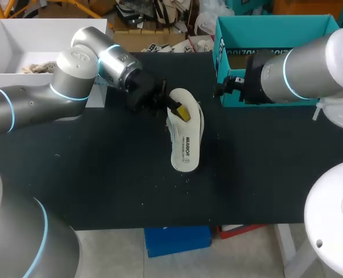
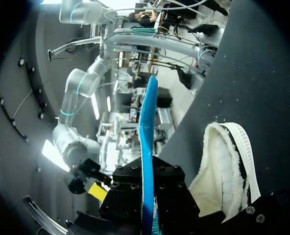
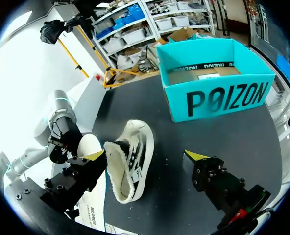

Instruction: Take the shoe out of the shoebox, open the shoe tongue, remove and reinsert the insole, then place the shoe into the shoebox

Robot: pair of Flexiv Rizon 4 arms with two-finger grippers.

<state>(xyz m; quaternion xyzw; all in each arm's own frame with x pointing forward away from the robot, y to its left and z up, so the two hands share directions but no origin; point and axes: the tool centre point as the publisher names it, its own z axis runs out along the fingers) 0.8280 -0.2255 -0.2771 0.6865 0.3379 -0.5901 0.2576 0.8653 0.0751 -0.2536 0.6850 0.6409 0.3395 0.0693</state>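
Observation:
The white shoe (image 1: 201,124) stands on its sole in the middle of the black table (image 1: 102,174). My left gripper (image 1: 170,106) is shut on the insole (image 1: 185,147) and holds it just over the shoe, white printed underside up. Seen from the left wrist, the insole (image 2: 147,142) stands edge-on, blue, between the gripper's (image 2: 150,198) black fingers, with the fleece-lined shoe (image 2: 223,166) beside them on the table. My right gripper (image 1: 225,87) hangs open in front of the teal shoebox (image 1: 270,22). From the right wrist, the shoe (image 3: 132,164) lies ahead of the gripper's (image 3: 144,156) spread fingers.
The teal shoebox (image 3: 218,93) stands open at the back right of the table. A white open box (image 1: 9,35) with something pale inside sits at the back left. Bare black tabletop stretches in front of the shoe.

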